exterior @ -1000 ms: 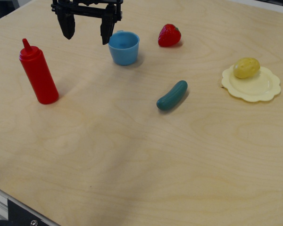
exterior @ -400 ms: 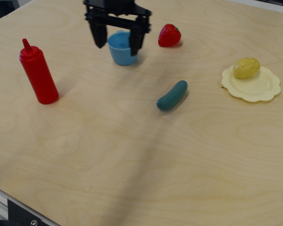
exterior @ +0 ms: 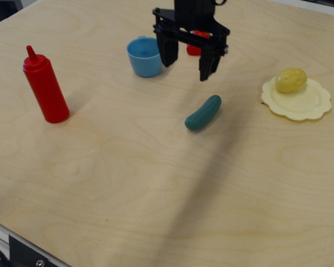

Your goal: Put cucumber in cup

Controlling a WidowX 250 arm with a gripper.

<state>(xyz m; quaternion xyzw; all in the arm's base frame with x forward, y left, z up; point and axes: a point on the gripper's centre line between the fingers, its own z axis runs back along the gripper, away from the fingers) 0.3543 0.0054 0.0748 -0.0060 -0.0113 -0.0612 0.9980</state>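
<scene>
The dark teal-green cucumber [exterior: 203, 113] lies on the wooden table [exterior: 156, 183], tilted, right of centre. The light blue cup [exterior: 145, 55] stands upright at the back, left of the cucumber, and looks empty. My black gripper [exterior: 187, 62] hangs open and empty above the table, between the cup and the cucumber, just behind the cucumber. One finger is close to the cup's right side.
A red squeeze bottle [exterior: 44, 85] stands at the left. A red strawberry [exterior: 196, 44] sits at the back, mostly hidden behind the gripper. A yellow potato [exterior: 291, 80] rests on a pale yellow plate [exterior: 307, 104] at the right.
The gripper has moved steadily to the right, from left of the cup, over it, to the space between cup and cucumber. It stays open. The objects have not moved.
</scene>
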